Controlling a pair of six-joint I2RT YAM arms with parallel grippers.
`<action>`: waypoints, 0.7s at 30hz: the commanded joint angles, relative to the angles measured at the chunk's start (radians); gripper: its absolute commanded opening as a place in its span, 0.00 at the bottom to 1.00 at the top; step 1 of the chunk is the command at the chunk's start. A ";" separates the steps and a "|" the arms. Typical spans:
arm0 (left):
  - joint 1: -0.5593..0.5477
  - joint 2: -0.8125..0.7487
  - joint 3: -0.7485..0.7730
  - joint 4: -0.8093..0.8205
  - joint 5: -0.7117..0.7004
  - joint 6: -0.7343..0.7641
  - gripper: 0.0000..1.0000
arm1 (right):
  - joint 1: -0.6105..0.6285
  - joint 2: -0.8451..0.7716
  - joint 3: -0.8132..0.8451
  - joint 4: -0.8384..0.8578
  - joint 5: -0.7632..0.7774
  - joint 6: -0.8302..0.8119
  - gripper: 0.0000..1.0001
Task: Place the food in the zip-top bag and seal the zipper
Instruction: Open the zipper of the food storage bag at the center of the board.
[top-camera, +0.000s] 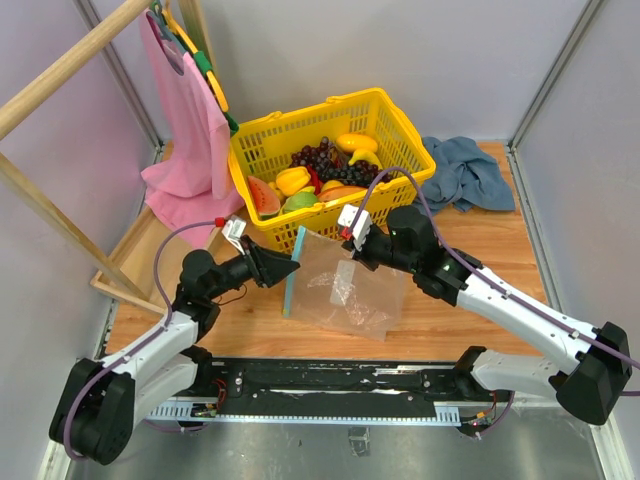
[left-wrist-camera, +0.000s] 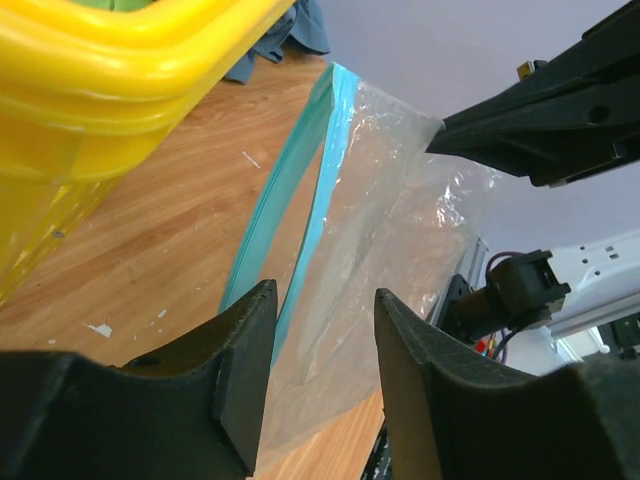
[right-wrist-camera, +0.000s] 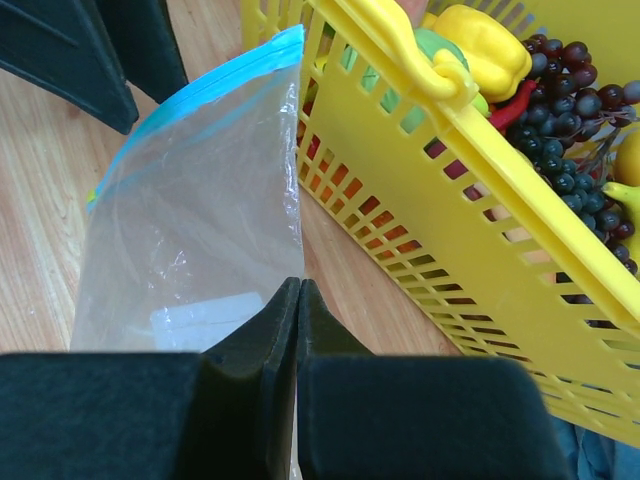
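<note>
Black jaws of the right gripper are pressed shut on one edge of the clear, crinkly plastic zip-top bag, holding that edge up off the wooden table. Facing it, the left gripper has its jaws apart, straddling the thin light-blue zipper without visibly pinching it. The film looks light, limp and slippery, so the stiffer strip is probably the surest hold. Just beyond both grippers, the colourful toy fruits lie in the yellow lattice basket, with none in the bag.
</note>
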 joint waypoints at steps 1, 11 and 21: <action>-0.010 -0.016 -0.019 0.011 0.041 0.003 0.46 | 0.022 -0.013 -0.004 0.029 0.045 -0.016 0.01; -0.049 0.010 -0.022 0.047 0.058 -0.016 0.34 | 0.021 -0.010 -0.013 0.063 0.047 -0.005 0.01; -0.112 0.060 -0.013 0.076 0.026 -0.021 0.30 | 0.022 -0.005 -0.018 0.094 0.039 0.007 0.01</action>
